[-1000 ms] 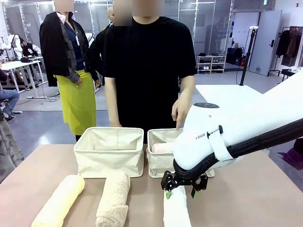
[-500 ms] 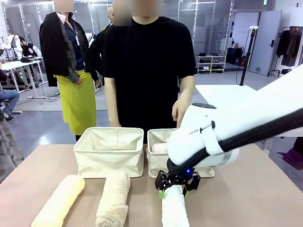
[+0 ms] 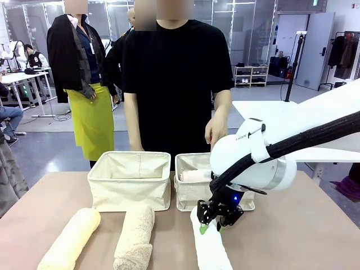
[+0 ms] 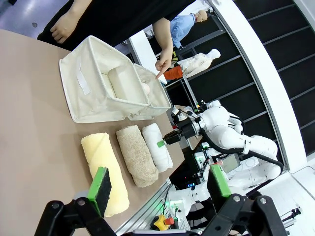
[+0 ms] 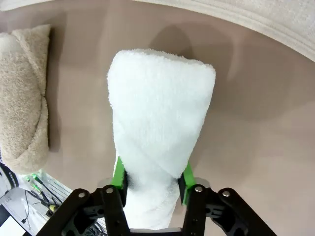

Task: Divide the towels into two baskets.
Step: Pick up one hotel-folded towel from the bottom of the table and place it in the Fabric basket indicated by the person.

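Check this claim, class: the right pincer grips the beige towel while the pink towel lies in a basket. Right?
No. The right wrist view shows the right pincer gripping the white towel, not the beige towel. The pink towel is in a basket.

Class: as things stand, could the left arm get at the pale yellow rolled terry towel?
Probably yes: its open left gripper hangs near the pale yellow rolled terry towel, nothing lies on it, and the right gripper is shut on the white rolled towel.

tan table [image 3: 292,236] bears two cream baskets [image 3: 129,194] [image 3: 190,195], yellow towel [image 3: 70,239], beige towel [image 3: 135,236], white towel [image 3: 209,251].
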You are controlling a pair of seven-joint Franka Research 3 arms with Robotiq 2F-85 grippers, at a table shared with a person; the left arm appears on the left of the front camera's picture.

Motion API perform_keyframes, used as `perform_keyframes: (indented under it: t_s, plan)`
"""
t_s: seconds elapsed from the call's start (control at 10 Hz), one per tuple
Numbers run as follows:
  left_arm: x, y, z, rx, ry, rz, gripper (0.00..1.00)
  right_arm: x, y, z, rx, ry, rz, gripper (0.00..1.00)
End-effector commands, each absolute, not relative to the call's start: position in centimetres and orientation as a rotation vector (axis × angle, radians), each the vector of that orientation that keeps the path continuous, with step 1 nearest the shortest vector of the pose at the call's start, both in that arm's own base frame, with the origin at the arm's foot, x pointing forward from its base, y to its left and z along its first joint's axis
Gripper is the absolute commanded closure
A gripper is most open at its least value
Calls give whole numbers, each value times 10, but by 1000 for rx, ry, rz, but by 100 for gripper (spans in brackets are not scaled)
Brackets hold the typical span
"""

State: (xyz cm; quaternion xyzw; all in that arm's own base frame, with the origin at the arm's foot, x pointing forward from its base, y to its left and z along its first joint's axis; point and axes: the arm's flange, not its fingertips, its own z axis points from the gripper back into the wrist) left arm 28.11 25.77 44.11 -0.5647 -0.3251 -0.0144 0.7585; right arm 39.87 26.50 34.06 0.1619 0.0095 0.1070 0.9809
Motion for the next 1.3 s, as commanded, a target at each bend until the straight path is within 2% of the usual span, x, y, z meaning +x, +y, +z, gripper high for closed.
perform_keyframes:
  t_s: [0.0,0.2,0.3,0.5,0.8,1.1,1.2]
  plan:
    - [278,259,442,-1242,-719,-39,0,392,286,327,290,26,234,78]
    - [278,259,442,-1242,-719,-39,0,394,297,330,299,1,239,98]
    - [278,259,442,-1242,-719,-39,0,394,297,343,293,-23,239,94]
    - [278,259,442,-1242,-719,-39,0,380,292,382,282,-20,313,94]
    - [278,259,442,-1242,-719,-39,0,366,283,450,172,2,566,94]
    - [278,259,442,-1242,-719,-39,0,364,267,483,122,-38,709,94]
    - [278,259,442,-1242,-719,-39,0,367,259,496,89,-46,818,94]
